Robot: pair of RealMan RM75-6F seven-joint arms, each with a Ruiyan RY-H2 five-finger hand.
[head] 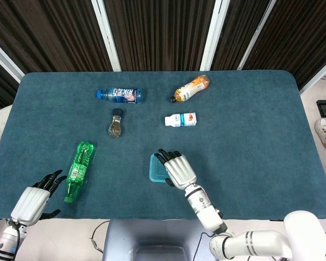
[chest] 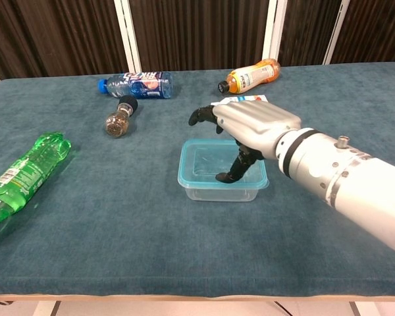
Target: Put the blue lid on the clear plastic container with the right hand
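One robot hand, the right, hovers spread over the lidded clear plastic container, seemingly grasping nothing.

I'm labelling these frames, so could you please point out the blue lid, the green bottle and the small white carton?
blue lid [chest: 199, 182], chest view, its front left rim.
green bottle [head: 79, 168], head view, middle of its body.
small white carton [head: 180, 119], head view, middle of its side.

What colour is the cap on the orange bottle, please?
Black; the orange bottle shows it best in the chest view.
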